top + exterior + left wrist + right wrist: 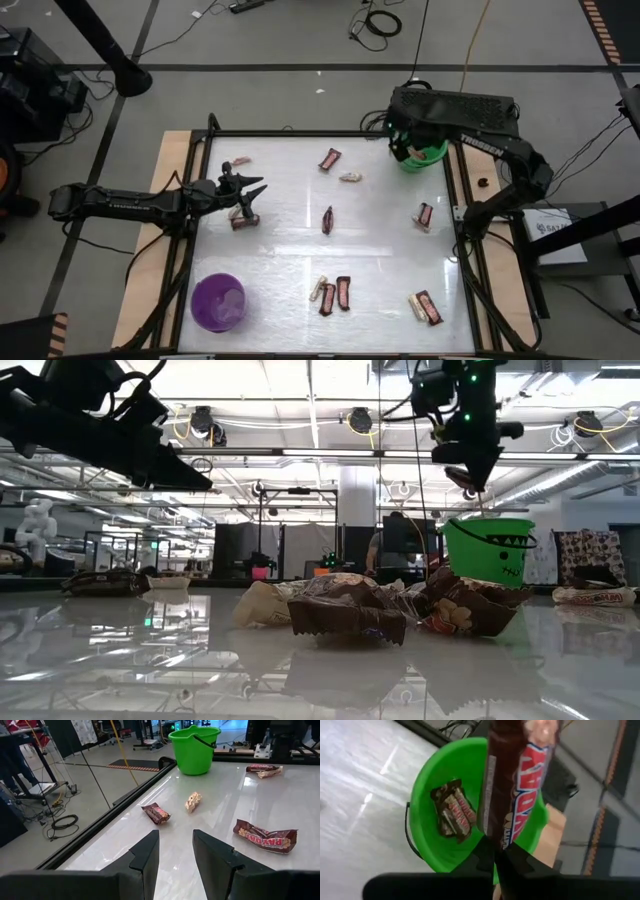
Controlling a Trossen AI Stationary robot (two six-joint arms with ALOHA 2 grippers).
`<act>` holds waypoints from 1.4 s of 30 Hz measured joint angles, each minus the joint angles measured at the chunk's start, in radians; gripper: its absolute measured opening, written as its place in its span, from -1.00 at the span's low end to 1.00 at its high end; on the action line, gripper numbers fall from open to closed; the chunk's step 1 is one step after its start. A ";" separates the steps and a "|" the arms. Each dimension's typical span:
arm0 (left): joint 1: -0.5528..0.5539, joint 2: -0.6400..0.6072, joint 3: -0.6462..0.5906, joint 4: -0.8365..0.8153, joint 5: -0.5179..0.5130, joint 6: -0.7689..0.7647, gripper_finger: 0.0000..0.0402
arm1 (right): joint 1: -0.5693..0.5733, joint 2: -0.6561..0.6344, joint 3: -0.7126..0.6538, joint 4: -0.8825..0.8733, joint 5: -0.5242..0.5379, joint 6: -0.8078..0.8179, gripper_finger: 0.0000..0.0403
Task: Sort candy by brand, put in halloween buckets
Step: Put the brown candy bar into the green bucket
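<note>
The glossy white table top point(300, 250) sits in a black frame on a grey floor crossed with cables. At its near edge the purple bucket point(218, 301) stands at the left corner, with pairs of dark red-brown and pale candy bars point(335, 293) along the same edge and another pair point(426, 306) toward the right. Mid-table a single dark bar point(327, 220) lies alone, one more point(425, 215) near the right rail. Farther back lie a red-brown bar point(330, 158), a pale one point(350, 177) and a small one point(240, 160) to the left. The green bucket point(422, 155) stands at the far right corner, mostly covered from above by the right arm. Beyond the table the low view shows an open workshop with ceiling lights and a person standing with their back turned.

What the purple bucket holds cannot be made out.

The left gripper point(247, 197) hovers over a bar point(243, 222) at the table's left side, fingers point(145, 857) parted with nothing between them. The right gripper point(497, 852) hangs above the green bucket, fingers pinched on a red-brown bar point(507, 780) dangling over two brown bars point(452, 810) already inside.
</note>
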State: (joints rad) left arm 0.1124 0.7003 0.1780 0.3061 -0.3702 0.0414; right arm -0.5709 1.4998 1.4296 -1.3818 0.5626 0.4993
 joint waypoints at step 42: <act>0.000 0.000 0.000 -0.002 0.000 -0.003 -0.36 | 0.801 0.001 -0.273 0.783 -0.542 -0.096 -0.34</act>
State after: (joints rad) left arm 0.1126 0.7006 0.1780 0.3046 -0.3706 0.0380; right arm 0.2301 1.5005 1.1567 -0.5987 0.0201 0.4031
